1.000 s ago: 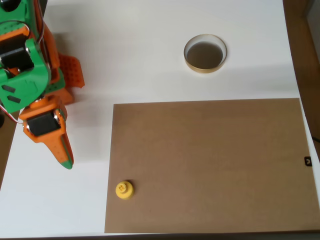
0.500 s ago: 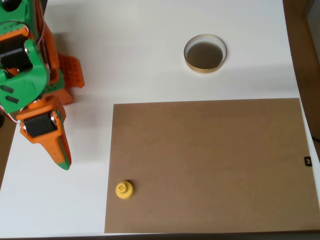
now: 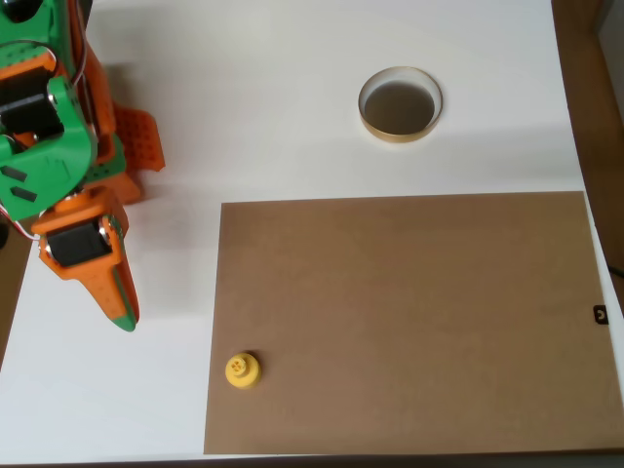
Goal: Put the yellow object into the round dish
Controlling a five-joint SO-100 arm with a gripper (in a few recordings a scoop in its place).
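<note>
Yellow object (image 3: 242, 370) sits on brown board's (image 3: 409, 322) left edge; round dish (image 3: 400, 104) well apart; gripper (image 3: 122, 314) fingers together, holding nothing.

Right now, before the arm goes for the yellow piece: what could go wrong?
1. The yellow object is small and sits on the brown mat's left edge; a nudge from the tool could tip it off.
2. The round dish lies far across the white table, so a weak grip may fail during the carry.
</note>
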